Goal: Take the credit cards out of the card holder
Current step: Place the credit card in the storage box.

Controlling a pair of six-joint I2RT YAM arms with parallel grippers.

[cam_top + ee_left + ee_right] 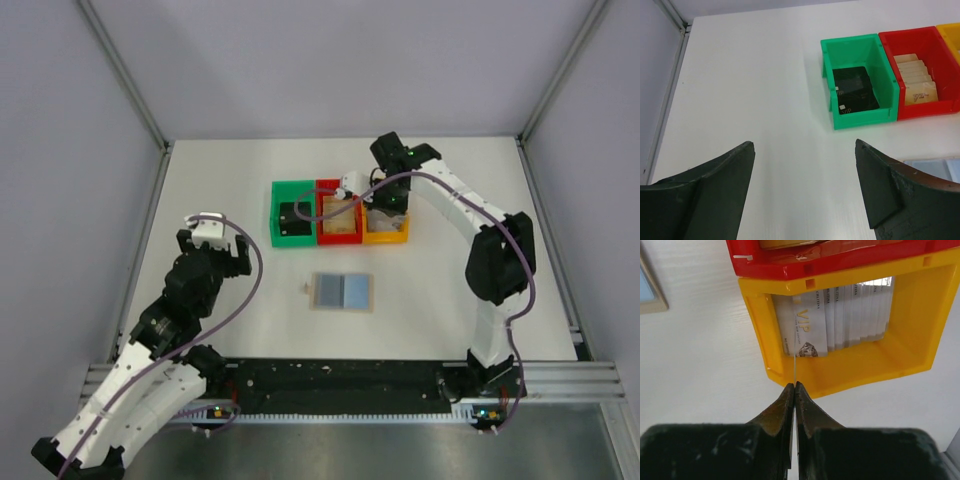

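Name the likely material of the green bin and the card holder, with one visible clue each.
Green bin: probably moulded plastic, smooth, slightly glossy, uniform colour. Card holder: perhaps leather or imitation, matte tan border around light blue panels; too small to confirm.

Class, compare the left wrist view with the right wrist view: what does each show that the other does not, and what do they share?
Only the left wrist: the green bin with black cards lying in it, tan cards standing in the red bin, and the left claw open over bare table. Only the right wrist: a row of pale VIP cards in the yellow-orange bin, and the right claw shut on a thin pale card seen edge-on. Both: the red bin and an edge of the card holder.
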